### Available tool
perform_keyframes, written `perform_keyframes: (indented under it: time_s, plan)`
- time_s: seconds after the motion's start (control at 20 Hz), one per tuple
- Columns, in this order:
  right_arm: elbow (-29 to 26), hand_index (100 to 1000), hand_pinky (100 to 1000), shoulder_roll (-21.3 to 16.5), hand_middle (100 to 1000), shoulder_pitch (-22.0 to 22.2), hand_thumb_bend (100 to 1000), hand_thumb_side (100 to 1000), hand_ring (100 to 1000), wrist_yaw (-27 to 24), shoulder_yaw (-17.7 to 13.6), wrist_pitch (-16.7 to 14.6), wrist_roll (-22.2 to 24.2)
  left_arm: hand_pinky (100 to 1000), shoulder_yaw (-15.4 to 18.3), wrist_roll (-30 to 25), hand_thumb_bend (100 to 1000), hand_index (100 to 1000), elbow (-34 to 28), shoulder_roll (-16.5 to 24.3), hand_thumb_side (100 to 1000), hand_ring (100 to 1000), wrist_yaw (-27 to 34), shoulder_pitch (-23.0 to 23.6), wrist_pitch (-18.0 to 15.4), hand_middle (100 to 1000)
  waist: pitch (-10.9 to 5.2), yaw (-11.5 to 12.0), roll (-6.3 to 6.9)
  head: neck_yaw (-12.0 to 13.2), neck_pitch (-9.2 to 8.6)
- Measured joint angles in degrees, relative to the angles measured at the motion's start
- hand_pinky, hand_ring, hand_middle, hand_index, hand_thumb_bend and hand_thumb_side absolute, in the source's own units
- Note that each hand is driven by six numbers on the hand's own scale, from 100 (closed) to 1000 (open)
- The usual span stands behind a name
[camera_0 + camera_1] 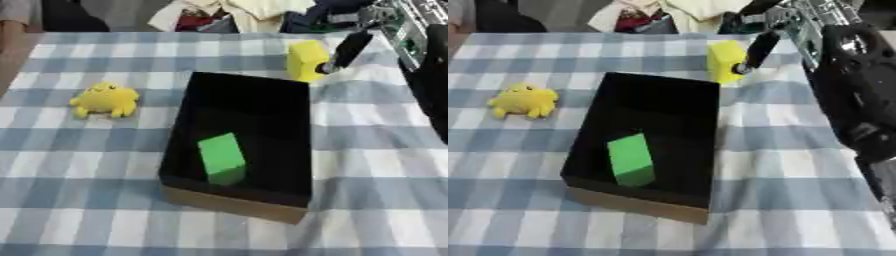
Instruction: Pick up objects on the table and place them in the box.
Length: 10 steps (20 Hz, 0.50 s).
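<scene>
Box [229,200]: black inside, brown cardboard outside, open top, centre of the frame on a blue-and-white checked cloth [79,165]. Long axis runs from upper centre to lower centre, slightly askew.

Green block [222,159]: inside the box, in its lower half, tilted, near the front wall.

Yellow block [305,60]: upper right of centre, just beyond the box's far right corner, outside it. Whether it rests on the cloth or is lifted cannot be told.

Right hand [759,50]: enters from the upper right; a dark finger touches the yellow block's right side. Whether the fingers are clamped on the block or merely against it cannot be told. The arm [859,100] fills the right edge.

Yellow toy [105,99]: soft, rounded, left of the box, well apart from it, on the cloth.

Clothing [236,12]: heaped along the top edge, beyond the table.
</scene>
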Motion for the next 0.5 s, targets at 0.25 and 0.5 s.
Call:
perform_keyframes:
  time_s: [0.25, 0.5]
  plan:
    - [1.1, 1000, 997, 0.4, 946, -0.6, 399, 429, 986, 0.0, 0.0, 0.7, 0.7, 570, 0.0, -0.2, 100, 832, 0.0, 0.0, 827, 690, 0.0, -0.1, 0.0, 683, 0.0, 0.1, -0.33, 0.0, -0.01]
    - [2.2, 1000, 1000, 1.0, 948, -1.5, 395, 424, 989, 0.7, 0.0, 1.1, 0.9, 570, 0.0, -0.3, 100, 832, 0.0, 0.0, 825, 690, 0.0, -0.2, 0.0, 684, 0.11, 0.4, -0.4, -0.3, -0.03]
